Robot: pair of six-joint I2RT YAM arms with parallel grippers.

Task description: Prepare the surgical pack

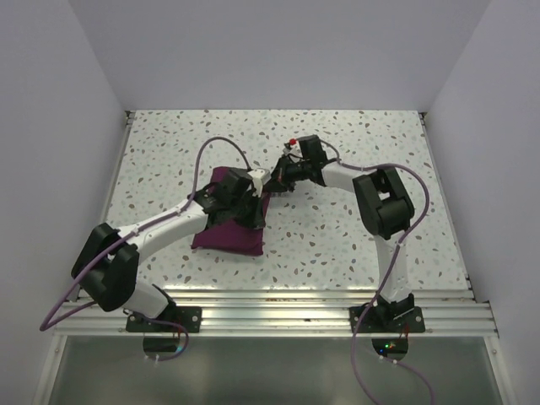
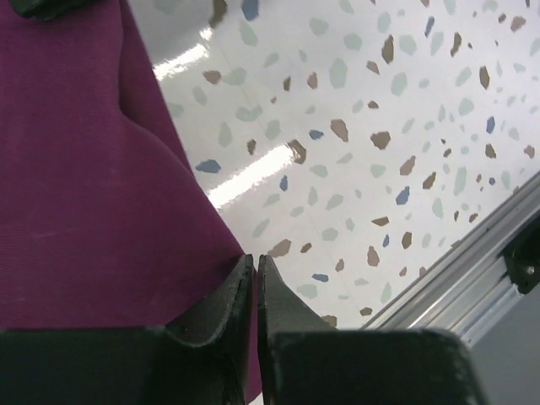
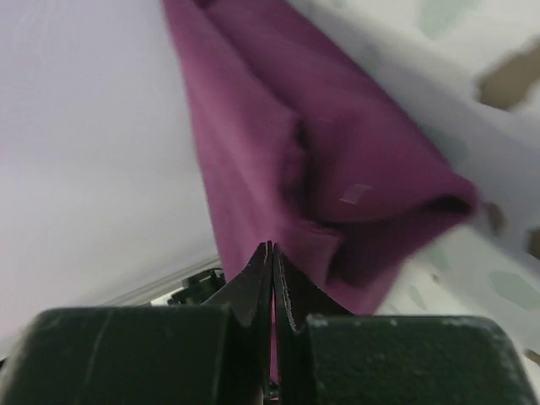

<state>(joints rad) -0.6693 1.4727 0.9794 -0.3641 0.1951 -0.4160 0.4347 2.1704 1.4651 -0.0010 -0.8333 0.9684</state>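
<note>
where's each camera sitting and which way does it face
Top external: above and behind the bases, looking down on the table and surgical pack; both arms show.
Left wrist: on the left arm, facing the pack's edge and table; left gripper closed on that edge.
Right wrist: on the right arm, facing pack fabric; right gripper pinches it.
Shared: the pack.

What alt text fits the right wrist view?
Shut jaws at bottom centre pinch a fold of the maroon fabric drape, which runs up and away from them in bunched layers. Behind it are a pale wall on the left and a blurred speckled tabletop on the right.
</note>
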